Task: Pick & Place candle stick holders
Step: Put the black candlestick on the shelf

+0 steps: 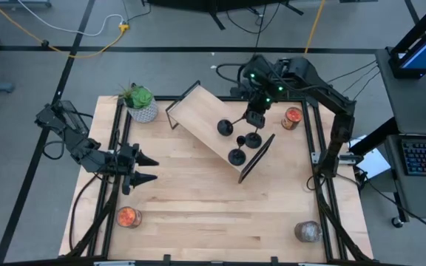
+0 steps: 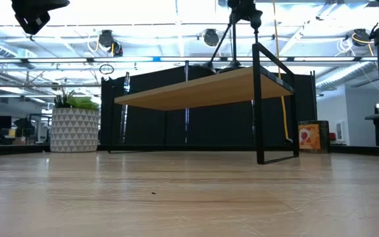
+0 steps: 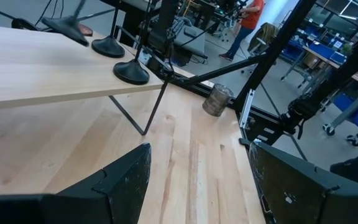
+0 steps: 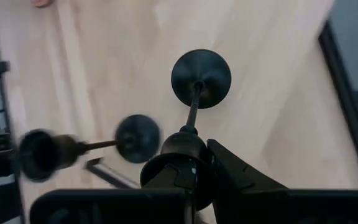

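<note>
right gripper [image 1: 255, 118] clenched on a candle stick holder [image 4: 194, 112] by its cup, tilted over the raised shelf [image 1: 198, 111] for setting down; two holders stand nearby. left gripper [image 1: 145, 168] released, idle beside the shelf.

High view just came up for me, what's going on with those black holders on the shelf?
The right gripper is above the raised wooden shelf, shut on the cup top of one candle stick holder. Two more holders stand on the shelf nearby. The left gripper waits open over the table's left side, holding nothing.
</note>
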